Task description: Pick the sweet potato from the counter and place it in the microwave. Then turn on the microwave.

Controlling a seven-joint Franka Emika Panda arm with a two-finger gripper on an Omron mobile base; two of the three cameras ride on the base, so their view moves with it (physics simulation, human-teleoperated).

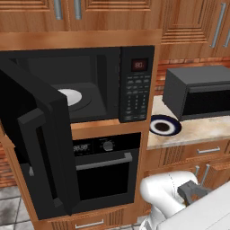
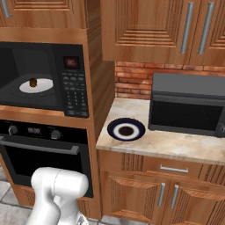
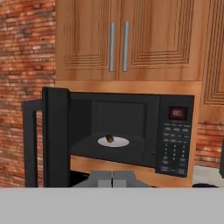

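Observation:
The black microwave stands with its door swung wide to the left. The sweet potato, a small dark brown lump, lies on the white turntable inside. My gripper is shut with nothing in it, held back in front of the microwave's opening and just below it, well apart from the sweet potato. The beige counter runs to the right of the microwave.
A blue-rimmed plate sits on the counter near the microwave column. A dark grey box appliance stands to the right of it. A black oven is under the microwave. The open door juts out into the room on the left.

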